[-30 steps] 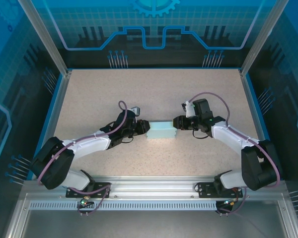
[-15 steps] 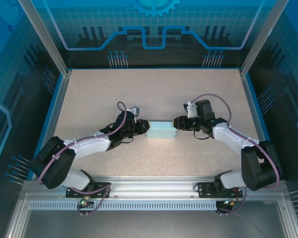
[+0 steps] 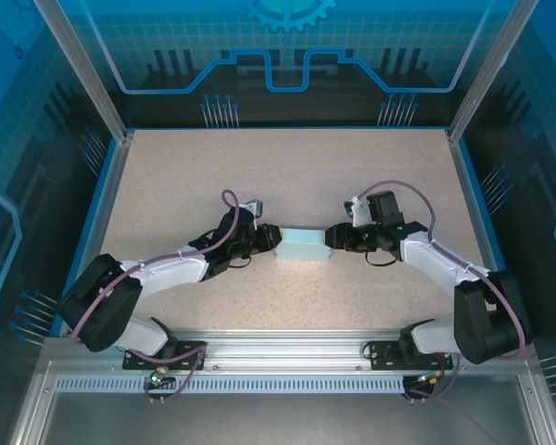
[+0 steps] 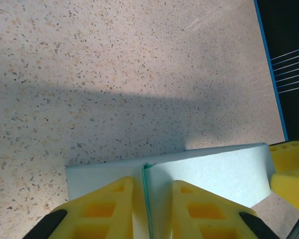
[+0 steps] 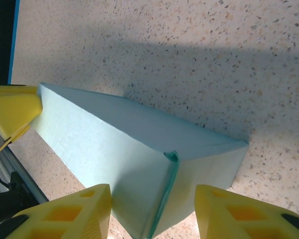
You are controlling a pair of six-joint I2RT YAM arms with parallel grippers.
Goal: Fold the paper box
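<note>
Since the paper box lies at the middle of the speckled table only partly folded, its panels at an angle to each other, the step in hand is judged to be pressing its ends home. The left gripper meets the left end, fingers set narrow, straddling the end seam without visibly pinching it. The right gripper stands at the right end, fingers spread wider, a seamed corner between them. Press both ends inward evenly along the long axis, so that the box neither skids nor buckles. Keep the pads off the seam edge, since thin card probably creases there. No brand, label or legible writing appears on box or fingers; the rear panel bears a gear graphic
</note>
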